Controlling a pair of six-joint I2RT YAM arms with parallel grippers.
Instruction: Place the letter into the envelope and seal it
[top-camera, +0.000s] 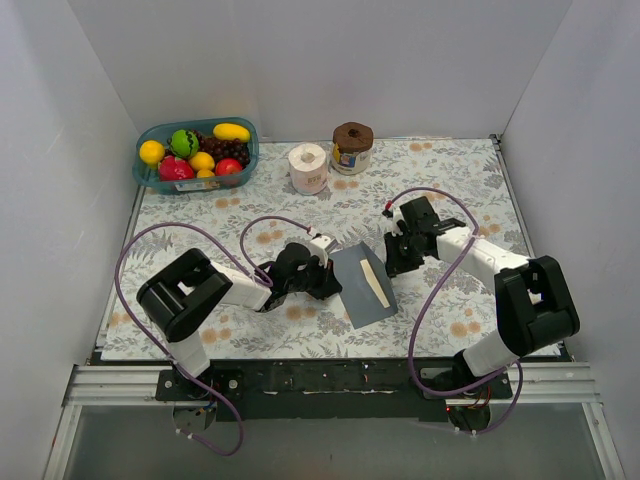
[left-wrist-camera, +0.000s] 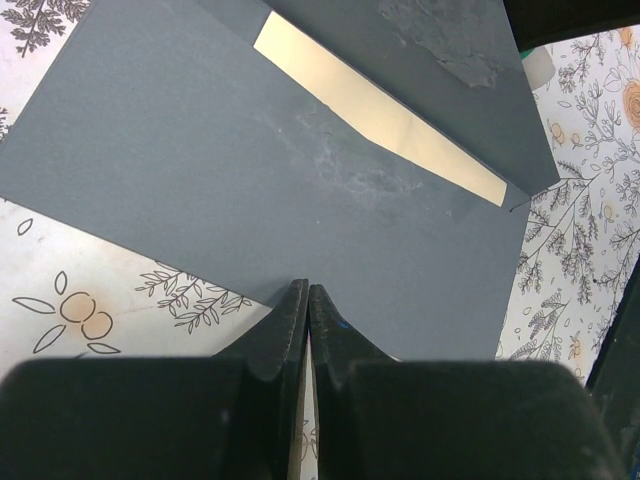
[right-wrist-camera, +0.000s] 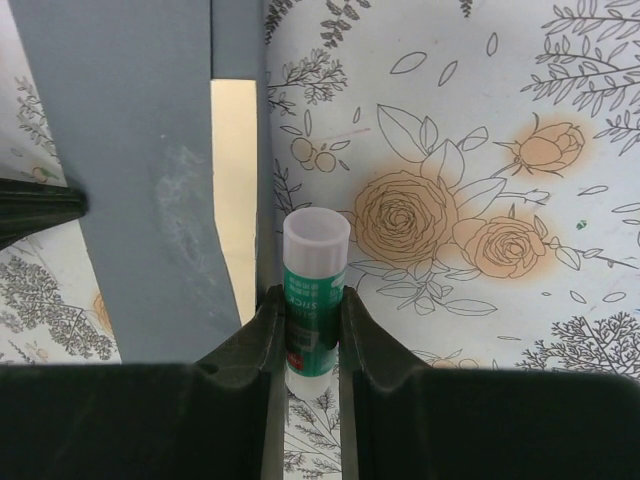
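Note:
The dark grey envelope (top-camera: 362, 290) (left-wrist-camera: 200, 150) (right-wrist-camera: 140, 150) lies flat in the middle of the floral table. A cream strip of the letter (top-camera: 375, 283) (left-wrist-camera: 380, 110) (right-wrist-camera: 235, 180) shows in its mouth, and the rest is inside. The flap (left-wrist-camera: 440, 60) carries a dull smear. My left gripper (top-camera: 328, 278) (left-wrist-camera: 308, 290) is shut, its tips on the envelope's left edge with the paper between them. My right gripper (top-camera: 400, 255) (right-wrist-camera: 312, 300) is shut on a green-labelled glue stick (right-wrist-camera: 315, 290), white cap forward, just beside the envelope's right edge.
A blue basket (top-camera: 143, 176) of toy fruit stands at the back left. A toilet roll (top-camera: 308, 168) and a brown-lidded jar (top-camera: 352, 147) stand at the back centre. White walls close in the table on three sides.

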